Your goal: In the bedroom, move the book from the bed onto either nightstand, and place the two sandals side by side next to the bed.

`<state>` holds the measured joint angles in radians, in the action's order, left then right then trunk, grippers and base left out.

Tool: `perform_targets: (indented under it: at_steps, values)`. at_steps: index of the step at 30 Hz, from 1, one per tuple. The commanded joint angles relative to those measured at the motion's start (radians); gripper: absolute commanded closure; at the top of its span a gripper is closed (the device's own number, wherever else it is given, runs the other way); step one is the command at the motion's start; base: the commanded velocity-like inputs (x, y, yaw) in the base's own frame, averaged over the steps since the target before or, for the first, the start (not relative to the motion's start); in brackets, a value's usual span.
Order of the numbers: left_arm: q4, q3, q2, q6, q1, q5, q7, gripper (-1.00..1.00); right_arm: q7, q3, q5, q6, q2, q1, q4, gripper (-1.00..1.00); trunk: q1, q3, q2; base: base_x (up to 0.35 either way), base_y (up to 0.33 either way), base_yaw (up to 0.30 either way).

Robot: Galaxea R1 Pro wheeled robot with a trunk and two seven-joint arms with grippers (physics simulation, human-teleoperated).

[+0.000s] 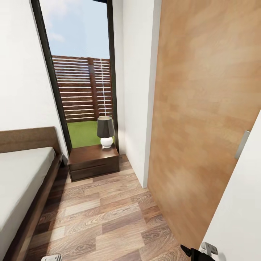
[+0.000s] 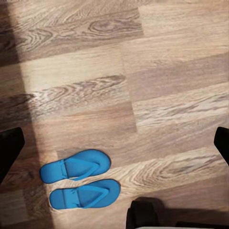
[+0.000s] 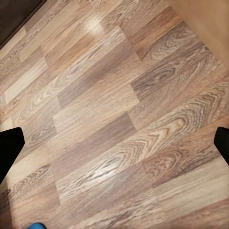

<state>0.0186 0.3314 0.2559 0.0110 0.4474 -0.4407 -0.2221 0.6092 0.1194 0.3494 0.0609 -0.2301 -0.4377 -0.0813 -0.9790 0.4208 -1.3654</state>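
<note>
Both arms hang low with their cameras looking down at the plank floor (image 1: 105, 221). The left gripper (image 2: 114, 143) has its fingers (image 2: 9, 148) spread wide, holding nothing; the right gripper (image 3: 114, 143) is equally wide and empty. The left wrist view shows the two sandals (image 2: 81, 179) lying side by side, not quite touching, on the floor. The head view has the bed (image 1: 21, 181) at left, the nightstand (image 1: 93, 162) beside its headboard carrying a lamp (image 1: 105, 131), and the window (image 1: 81, 72) behind.

A dark-shaded lamp (image 1: 105, 132) with a round white base stands before a tall window (image 1: 81, 72) showing a slatted wooden fence (image 1: 81, 88), green lawn (image 1: 82, 133) and blue sky; a light wood door (image 1: 203, 119) stands alongside.
</note>
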Motion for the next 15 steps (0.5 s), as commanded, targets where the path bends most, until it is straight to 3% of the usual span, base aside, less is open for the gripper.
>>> perform_targets:
  at_steps: [1, 5, 9, 11, 15]
  values:
    - [0.001, 0.009, 0.0, 0.0, 0.001, -0.01, -0.003, -1.0, 0.004, 0.008, -0.006, 0.003, 0.0, -0.001, 0.002, -1.0, 0.0, 0.001, -0.001, 0.0, 0.0, 0.0]
    - [0.002, 0.009, -0.002, -0.012, 0.001, -0.01, -0.003, -1.0, 0.004, 0.008, -0.006, 0.003, 0.0, -0.001, 0.001, -1.0, 0.0, 0.001, -0.001, 0.0, 0.0, 0.0]
    - [0.003, 0.008, -0.016, -0.085, 0.001, -0.011, -0.003, -1.0, 0.004, 0.008, -0.006, 0.003, 0.0, -0.001, 0.001, -1.0, 0.0, 0.001, -0.001, 0.0, 0.0, 0.0]
    - [0.013, 0.003, -0.04, -0.167, 0.001, -0.015, -0.003, -1.0, 0.004, 0.008, -0.006, 0.003, 0.0, -0.001, 0.001, -1.0, 0.0, 0.001, -0.001, 0.0, 0.0, 0.0]
    - [0.077, 0.0, -0.083, -0.201, 0.001, -0.016, -0.001, -1.0, 0.004, 0.008, -0.006, 0.002, 0.0, 0.0, 0.001, -1.0, 0.0, 0.001, -0.001, 0.0, 0.0, 0.0]
